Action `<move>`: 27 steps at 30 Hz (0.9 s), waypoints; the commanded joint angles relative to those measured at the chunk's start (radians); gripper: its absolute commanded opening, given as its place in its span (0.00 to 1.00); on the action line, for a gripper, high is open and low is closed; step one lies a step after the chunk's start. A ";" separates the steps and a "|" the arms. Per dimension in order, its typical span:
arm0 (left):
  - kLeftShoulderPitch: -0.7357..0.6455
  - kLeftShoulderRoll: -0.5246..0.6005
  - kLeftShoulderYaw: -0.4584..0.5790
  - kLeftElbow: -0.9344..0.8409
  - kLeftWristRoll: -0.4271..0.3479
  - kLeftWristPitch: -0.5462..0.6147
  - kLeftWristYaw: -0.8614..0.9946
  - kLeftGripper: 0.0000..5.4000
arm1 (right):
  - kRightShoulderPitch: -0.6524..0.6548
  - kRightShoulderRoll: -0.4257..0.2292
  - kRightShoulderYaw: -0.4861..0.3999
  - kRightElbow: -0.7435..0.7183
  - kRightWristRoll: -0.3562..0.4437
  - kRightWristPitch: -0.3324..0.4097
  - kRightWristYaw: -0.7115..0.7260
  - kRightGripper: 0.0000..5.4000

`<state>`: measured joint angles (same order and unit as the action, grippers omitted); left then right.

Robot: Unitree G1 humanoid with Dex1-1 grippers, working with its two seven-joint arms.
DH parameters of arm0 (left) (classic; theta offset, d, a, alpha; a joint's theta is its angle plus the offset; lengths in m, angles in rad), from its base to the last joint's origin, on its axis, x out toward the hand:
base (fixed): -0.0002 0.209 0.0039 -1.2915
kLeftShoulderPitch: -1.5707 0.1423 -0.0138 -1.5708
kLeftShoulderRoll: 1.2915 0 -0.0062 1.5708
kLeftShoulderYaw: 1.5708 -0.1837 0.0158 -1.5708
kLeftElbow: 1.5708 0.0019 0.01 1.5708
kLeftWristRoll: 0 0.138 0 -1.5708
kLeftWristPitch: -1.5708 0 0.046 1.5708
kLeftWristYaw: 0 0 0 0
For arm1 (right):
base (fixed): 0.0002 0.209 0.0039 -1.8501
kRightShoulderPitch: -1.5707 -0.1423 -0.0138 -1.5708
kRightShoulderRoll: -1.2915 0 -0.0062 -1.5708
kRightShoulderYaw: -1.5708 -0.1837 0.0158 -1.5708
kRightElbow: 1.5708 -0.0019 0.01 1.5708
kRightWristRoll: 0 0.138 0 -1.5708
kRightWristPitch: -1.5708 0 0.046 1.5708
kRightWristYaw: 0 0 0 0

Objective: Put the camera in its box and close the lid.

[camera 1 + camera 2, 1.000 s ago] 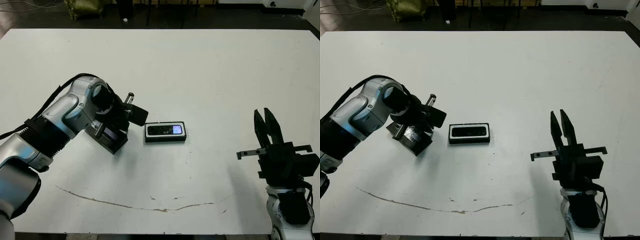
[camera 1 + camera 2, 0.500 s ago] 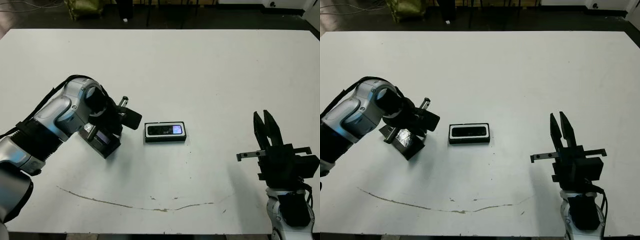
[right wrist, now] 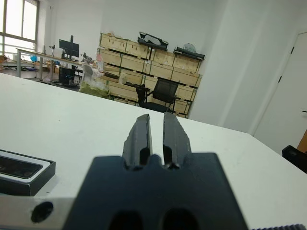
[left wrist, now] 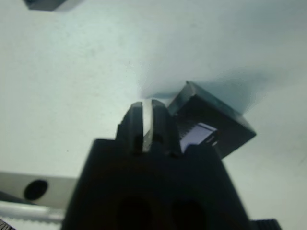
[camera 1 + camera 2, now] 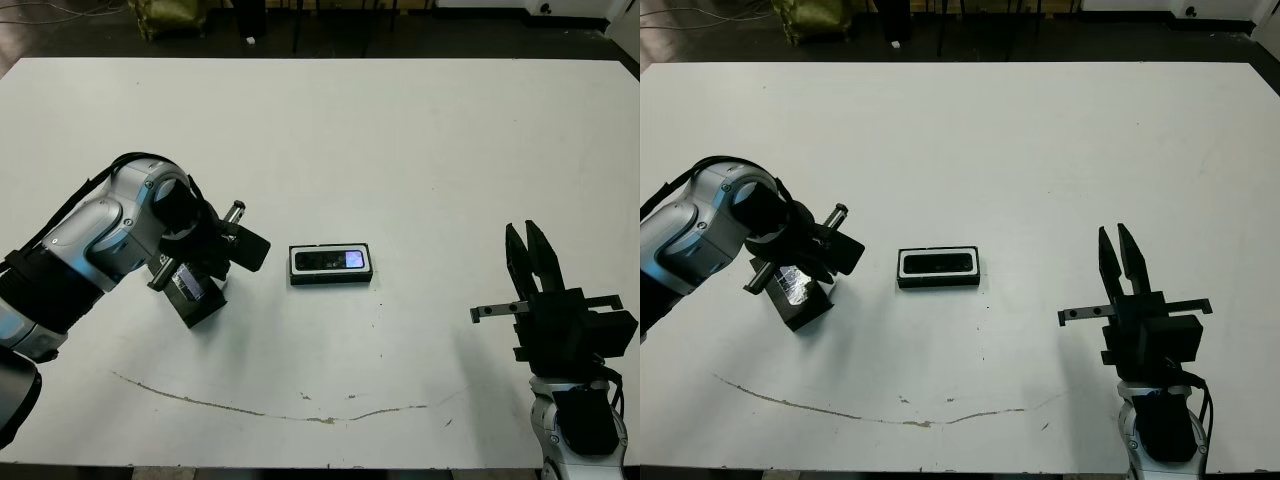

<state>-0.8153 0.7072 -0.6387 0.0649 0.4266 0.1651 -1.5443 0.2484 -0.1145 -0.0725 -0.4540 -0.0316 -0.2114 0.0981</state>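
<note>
Leftward and away from the box point(image 5: 331, 264), the left gripper point(image 4: 147, 125) is drifting, fingers pressed together beside the lid point(image 5: 195, 297). Camera point(image 5: 330, 260) is sitting inside the box. Right gripper point(image 5: 530, 262) is idling, fingers nearly together. Risk: the retreating gripper nudging the lid farther away.

Left arm low, right raised, fingers point(image 3: 143, 135) together

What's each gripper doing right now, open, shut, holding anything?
Left gripper: shut, holding nothing, right beside the lid.
Right gripper: shut, empty, raised off the table.
</note>
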 commanded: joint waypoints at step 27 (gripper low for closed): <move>0.073 0.086 -0.057 -0.139 -0.068 -0.001 -0.070 0.00 | 0.013 0.002 0.003 0.012 0.006 0.002 -0.002 0.00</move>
<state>-0.7697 0.7712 -0.6843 -0.0632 0.3635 0.1792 -1.6064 0.2483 -0.1085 -0.0655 -0.4555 -0.0265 -0.2109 0.0969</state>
